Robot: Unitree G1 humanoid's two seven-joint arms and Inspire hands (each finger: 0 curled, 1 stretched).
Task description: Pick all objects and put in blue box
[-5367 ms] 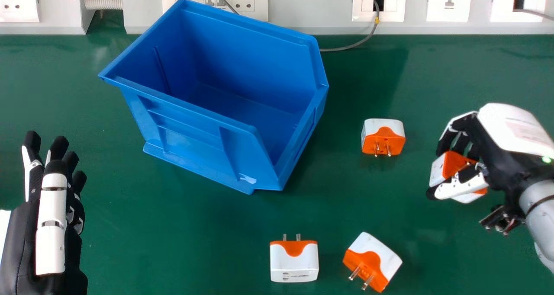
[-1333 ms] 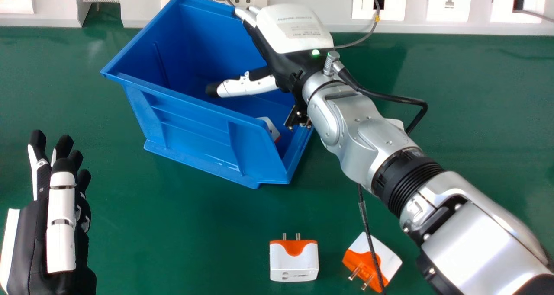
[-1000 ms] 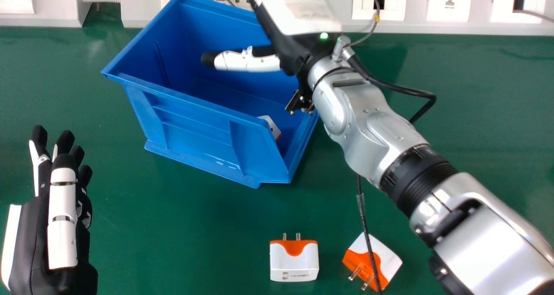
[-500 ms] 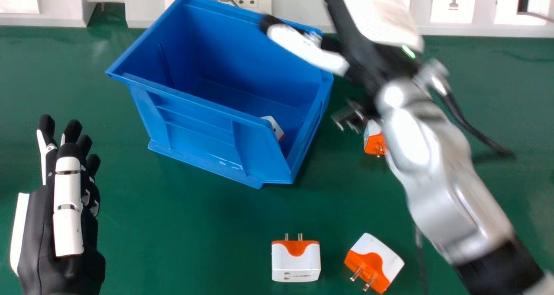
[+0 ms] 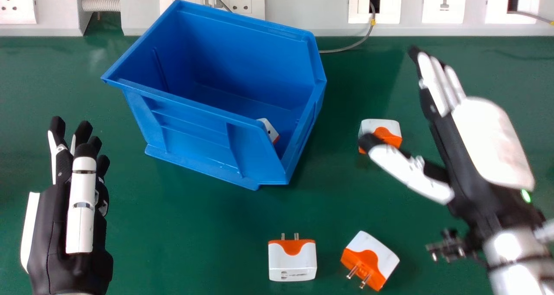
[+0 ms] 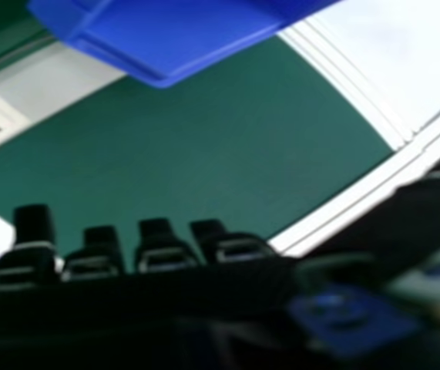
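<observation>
In the head view my right hand (image 5: 489,152) is over the table's right side, fingers straight and thumb apart, holding nothing. Its thumb tip overlaps a white and orange adapter (image 5: 373,128) right of the blue box (image 5: 203,135). My left hand (image 5: 71,208) hovers open at the left. One adapter (image 5: 269,129) lies inside the box near its low front. Two more, an adapter (image 5: 292,261) with prongs pointing away and a tilted adapter (image 5: 371,260), lie near the front edge. In the right hand view my right hand (image 6: 166,254) shows dark fingers, with the blue box (image 6: 181,38) beyond.
Wall sockets (image 5: 212,3) line the white panel behind the green table (image 5: 181,230). A grey cable (image 5: 346,48) runs from a socket down behind the box.
My right hand has left the box without an adapter and swung right, now open. The adapter it held earlier is gone from it, and one lies in the box. The left hand has shifted slightly right.
</observation>
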